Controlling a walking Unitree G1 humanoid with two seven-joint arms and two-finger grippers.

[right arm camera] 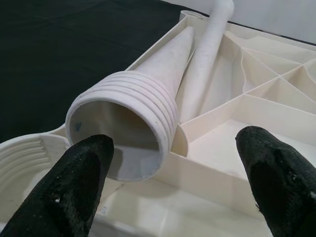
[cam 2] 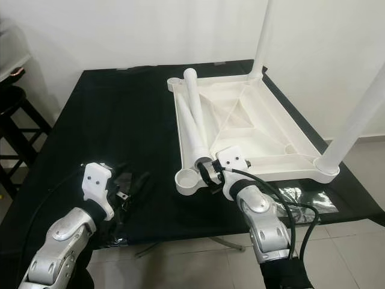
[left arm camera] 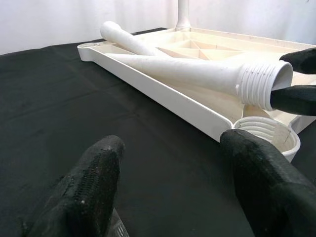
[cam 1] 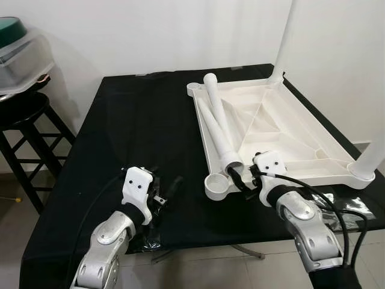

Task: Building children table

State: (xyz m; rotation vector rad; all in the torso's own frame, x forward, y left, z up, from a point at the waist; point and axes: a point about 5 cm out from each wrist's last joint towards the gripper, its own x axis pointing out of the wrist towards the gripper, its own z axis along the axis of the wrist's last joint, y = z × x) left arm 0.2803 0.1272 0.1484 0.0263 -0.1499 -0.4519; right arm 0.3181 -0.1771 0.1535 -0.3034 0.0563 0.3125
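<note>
Right gripper [right arm camera: 173,182] spread at threaded leg [right arm camera: 148,118]; left gripper [cam 1: 168,191] apart.

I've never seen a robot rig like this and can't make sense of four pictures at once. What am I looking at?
It is a humanoid robot assembling a child's table. Two pictures come from cameras in its head, looking down; two come from cameras on its wrists, looking along each pincer's black fingers.

On a black table lies the white tabletop, upside down, with two legs already standing upright at its corners. Two loose legs rest on it.

The right pincer is open at the threaded end of one loose leg, not gripping it. The left pincer is open over the black surface, holding nothing.
</note>
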